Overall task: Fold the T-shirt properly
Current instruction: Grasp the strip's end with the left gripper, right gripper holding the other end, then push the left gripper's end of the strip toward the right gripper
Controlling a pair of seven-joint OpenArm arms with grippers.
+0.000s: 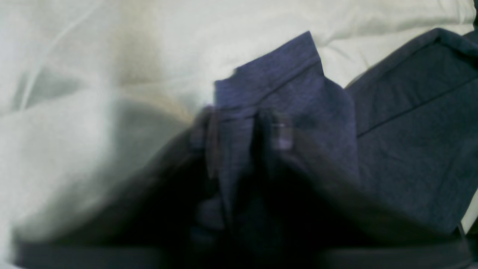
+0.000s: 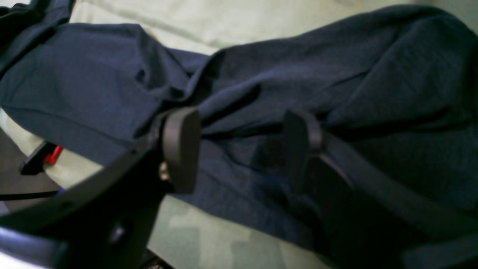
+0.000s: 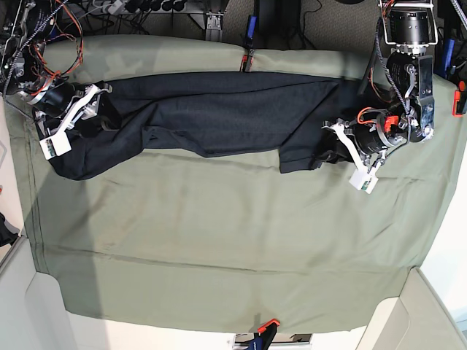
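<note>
The dark navy T-shirt [image 3: 219,109] lies stretched along the far side of the sage-green table cloth [image 3: 219,240], rumpled at both ends. At its right end in the base view, my left gripper [image 3: 332,146] is closing on the T-shirt. In the left wrist view the blurred left gripper [image 1: 239,138] is closing on a raised fold of the T-shirt [image 1: 276,82], whose hemmed edge stands up above the fingers. At the other end, my right gripper [image 3: 98,106] hovers over the fabric. The right wrist view has the right gripper [image 2: 241,147] open, its pads [image 2: 181,149] wide apart over the wrinkled T-shirt [image 2: 298,67].
Cables and electronics crowd the far table edge [image 3: 44,29]. Clamps hold the cloth at the back [image 3: 248,55] and at the front edge [image 3: 264,327]. A red-and-black clamp [image 2: 48,155] shows near the table edge in the right wrist view. White panels flank the front corners.
</note>
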